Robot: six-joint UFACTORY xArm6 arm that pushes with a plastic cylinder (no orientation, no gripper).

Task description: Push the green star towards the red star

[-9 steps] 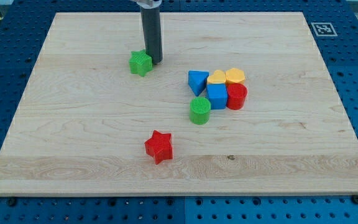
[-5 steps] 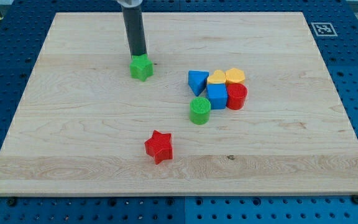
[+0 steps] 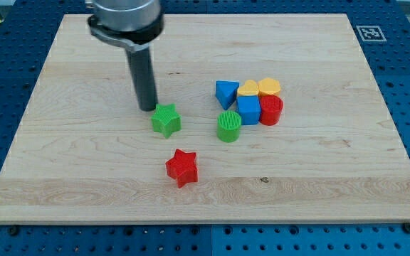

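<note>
The green star (image 3: 166,119) lies on the wooden board, left of centre. My tip (image 3: 148,108) stands just above and to the left of it, touching or nearly touching its upper left edge. The red star (image 3: 182,168) lies below the green star and slightly to the right, about one block's width away from it.
A cluster sits right of centre: a green cylinder (image 3: 228,126), a blue triangle (image 3: 225,93), a blue cube (image 3: 248,109), a red cylinder (image 3: 271,110) and two yellow blocks (image 3: 248,89) (image 3: 269,87). A marker tag (image 3: 370,33) is at the board's top right corner.
My tip has moved down the view, first shifting left behind the green star. The green star has slid downward and slightly right, closer to the red star. Other blocks have not moved.
</note>
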